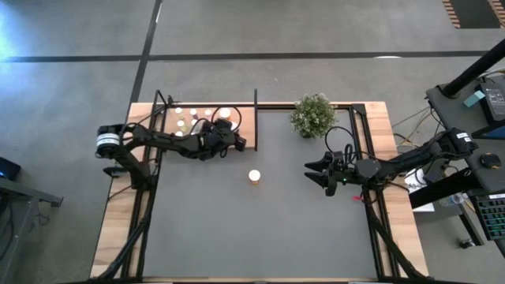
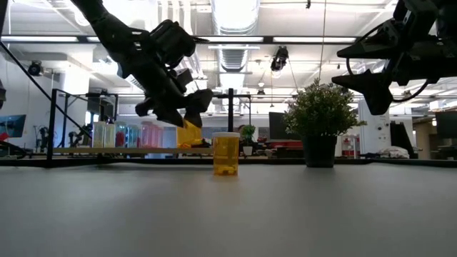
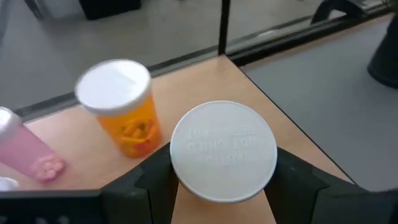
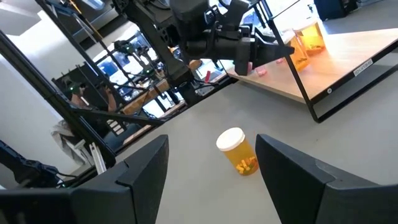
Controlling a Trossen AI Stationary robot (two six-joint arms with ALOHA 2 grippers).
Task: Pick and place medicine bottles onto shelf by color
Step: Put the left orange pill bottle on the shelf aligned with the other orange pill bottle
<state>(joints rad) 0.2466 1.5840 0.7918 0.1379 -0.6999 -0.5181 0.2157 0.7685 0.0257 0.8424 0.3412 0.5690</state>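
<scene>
Left wrist view: I am clamping my left gripper [image 3: 222, 186] around a white-capped orange bottle [image 3: 223, 159] and holding it just over the near corner of the shelf [image 3: 205, 81], beside another orange bottle [image 3: 119, 106] already standing there, judging that like colours belong together. Farther out, a lone orange medicine bottle [image 1: 254, 176] is standing upright mid-table, white cap on, still awaiting pickup. Beyond it, my right gripper [image 1: 318, 171] is hovering with fingers spread, grasping nothing, near the potted plant [image 1: 312, 114].

An orange bottle [image 4: 239, 151] is seen upright on the table [image 4: 323, 186], framed between the parted right end effector [image 4: 211, 171] fingers; the shelf [image 4: 323, 62] is beyond.
</scene>
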